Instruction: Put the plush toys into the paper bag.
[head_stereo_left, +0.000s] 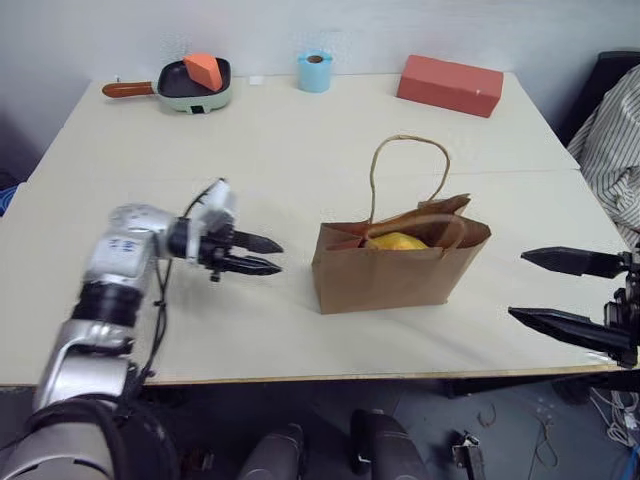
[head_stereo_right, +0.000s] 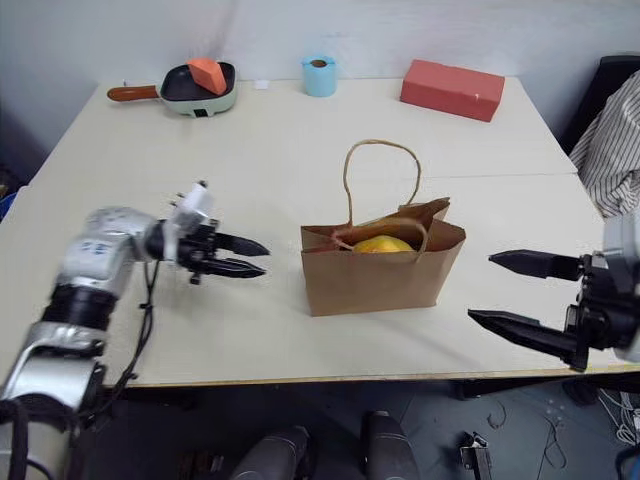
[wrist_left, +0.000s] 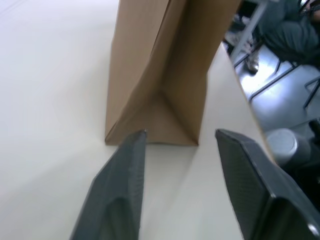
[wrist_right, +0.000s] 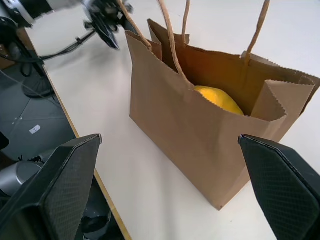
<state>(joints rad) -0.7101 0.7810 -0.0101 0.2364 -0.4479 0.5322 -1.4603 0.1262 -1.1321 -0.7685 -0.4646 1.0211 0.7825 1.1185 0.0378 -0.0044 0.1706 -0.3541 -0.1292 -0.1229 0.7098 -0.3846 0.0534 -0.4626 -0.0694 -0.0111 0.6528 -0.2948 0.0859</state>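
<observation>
Kraft paper bag (head_stereo_left: 385, 268) creased, upright w/ lumpy yellow plush (head_stereo_left: 396, 241) inside.

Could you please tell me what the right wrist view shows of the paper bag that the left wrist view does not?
The right wrist view looks into the open top of the paper bag, with a yellow plush toy inside and the cord handles rising above; the left gripper shows beyond the bag. The left wrist view gives the bag's folded narrow end and a person seated past the table edge. Both share the brown bag standing on the pale table, each seen between open black fingers.
</observation>
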